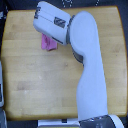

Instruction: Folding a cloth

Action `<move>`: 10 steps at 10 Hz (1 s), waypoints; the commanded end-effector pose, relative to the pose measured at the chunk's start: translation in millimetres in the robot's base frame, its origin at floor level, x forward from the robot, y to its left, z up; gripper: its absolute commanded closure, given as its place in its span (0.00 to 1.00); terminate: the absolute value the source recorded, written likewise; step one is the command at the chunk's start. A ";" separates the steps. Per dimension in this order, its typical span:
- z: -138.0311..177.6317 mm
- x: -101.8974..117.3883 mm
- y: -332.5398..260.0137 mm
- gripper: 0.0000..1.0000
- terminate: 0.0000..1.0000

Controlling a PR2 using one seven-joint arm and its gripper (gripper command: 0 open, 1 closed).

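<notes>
The gripper (42, 31) sits hidden under the arm's white wrist housing, so I cannot tell whether its fingers are apart or closed, nor whether they touch anything. Just below it, the cloth (48, 43) pokes out, a small pink bunch lying on the wooden table (30, 85) toward the far edge, its long axis running roughly up-down in the exterior view.

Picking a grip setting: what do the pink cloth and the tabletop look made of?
The cloth looks like thin, soft matte fabric; it lies bunched with soft edges. The tabletop looks like light wood with a smooth finish; faint grain streaks and rounded corners show.
</notes>
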 end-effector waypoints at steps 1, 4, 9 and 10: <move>-8.3 -7.5 5.1 1.00 0.00; -20.0 -5.3 18.5 0.00 0.00; -21.4 4.8 11.0 0.00 0.00; -20.4 5.9 10.6 0.00 0.00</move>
